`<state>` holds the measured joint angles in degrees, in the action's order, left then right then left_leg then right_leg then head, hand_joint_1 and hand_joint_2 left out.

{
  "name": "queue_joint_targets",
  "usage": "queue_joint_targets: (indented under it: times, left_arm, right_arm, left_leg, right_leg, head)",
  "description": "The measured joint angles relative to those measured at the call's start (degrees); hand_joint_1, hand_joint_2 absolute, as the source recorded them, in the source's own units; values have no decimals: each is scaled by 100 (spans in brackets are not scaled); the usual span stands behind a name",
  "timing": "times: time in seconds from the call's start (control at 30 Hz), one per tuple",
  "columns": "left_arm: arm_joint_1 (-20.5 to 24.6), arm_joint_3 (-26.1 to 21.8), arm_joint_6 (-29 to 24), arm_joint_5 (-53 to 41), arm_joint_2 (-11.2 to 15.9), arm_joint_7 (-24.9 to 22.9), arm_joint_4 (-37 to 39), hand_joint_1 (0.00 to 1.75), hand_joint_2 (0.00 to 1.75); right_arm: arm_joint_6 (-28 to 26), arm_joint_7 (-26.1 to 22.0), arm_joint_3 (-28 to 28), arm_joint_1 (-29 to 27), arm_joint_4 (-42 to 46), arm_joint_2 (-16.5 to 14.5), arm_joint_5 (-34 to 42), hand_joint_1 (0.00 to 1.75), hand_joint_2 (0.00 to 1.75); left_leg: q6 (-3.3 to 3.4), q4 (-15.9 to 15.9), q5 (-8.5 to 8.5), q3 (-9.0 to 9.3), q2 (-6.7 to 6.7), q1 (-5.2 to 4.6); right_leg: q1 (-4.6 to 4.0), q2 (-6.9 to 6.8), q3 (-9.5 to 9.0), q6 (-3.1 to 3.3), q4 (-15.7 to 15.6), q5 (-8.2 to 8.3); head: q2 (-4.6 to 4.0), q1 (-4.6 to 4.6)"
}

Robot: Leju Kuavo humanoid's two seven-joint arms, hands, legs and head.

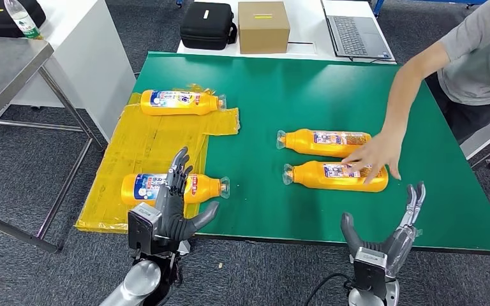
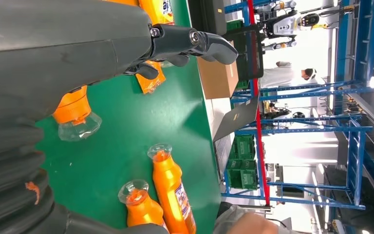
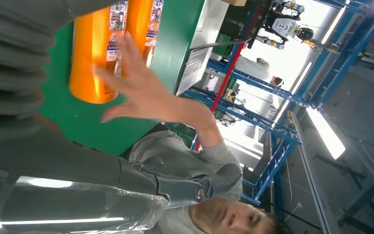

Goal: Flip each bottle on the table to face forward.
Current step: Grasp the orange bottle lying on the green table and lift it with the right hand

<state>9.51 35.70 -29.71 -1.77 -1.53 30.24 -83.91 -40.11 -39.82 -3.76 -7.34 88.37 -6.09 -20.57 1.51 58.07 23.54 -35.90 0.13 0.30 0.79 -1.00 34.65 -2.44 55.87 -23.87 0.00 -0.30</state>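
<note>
Several orange bottles lie on their sides on the green table (image 1: 268, 102). One bottle (image 1: 180, 102) lies at the back left and another (image 1: 198, 187) at the front left, both on yellow sheeting (image 1: 147, 146). My left hand (image 1: 171, 207) hovers open over the front-left bottle (image 2: 75, 114), fingers spread, holding nothing. Two more bottles (image 1: 324, 142) (image 1: 322, 176) lie side by side on the right; a person's hand (image 1: 373, 156) moves just above the nearer one (image 3: 90, 58). My right hand (image 1: 386, 239) is open at the table's front edge, below that pair.
A person (image 1: 475, 57) stands at the table's right side, arm stretched over it. A black case (image 1: 208, 25), a cardboard box (image 1: 263, 27) and a laptop (image 1: 355, 29) sit on a white table behind. A grey metal table (image 1: 3, 70) stands at left.
</note>
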Motion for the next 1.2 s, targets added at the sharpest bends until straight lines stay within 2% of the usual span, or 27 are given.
queue_joint_targets:
  times: [0.2,0.37,0.6,0.93,1.07,1.2]
  left_arm:
    - [4,17,15,0,-1,-2,4,0,175]
    - [11,18,50,0,-4,-5,13,0,175]
    - [9,16,-43,3,-4,68,13,0,175]
    - [6,19,-51,27,-3,99,12,0,175]
    - [5,22,-49,51,-2,101,12,0,175]
    - [4,25,-39,121,-2,107,13,0,175]
  right_arm:
    - [0,0,8,-11,8,7,9,0,0]
    - [0,72,-117,-37,-4,147,347,0,0]
    - [0,247,-251,-145,-37,263,61,0,0]
    - [0,107,-147,-159,-105,231,-609,0,0]
    - [0,9,17,-165,-100,89,-1355,0,175]
    - [-3,4,179,-185,90,49,-2677,0,175]
  left_leg:
    - [0,0,-1,1,0,0]
    - [0,0,0,0,0,0]
    - [0,0,0,0,-1,0]
    - [0,0,0,0,-1,0]
    - [0,0,0,0,-1,0]
    - [0,0,0,0,-1,0]
  right_leg:
    - [0,0,-1,0,0,0]
    - [1,0,-2,0,0,0]
    - [0,-1,-2,0,0,0]
    - [0,-1,-3,0,0,0]
    - [0,0,-2,0,0,0]
    - [0,0,-2,0,0,0]
  head:
    - [0,-1]
    - [0,0]
    - [0,-1]
    - [0,1]
    - [0,-1]
    - [0,0]
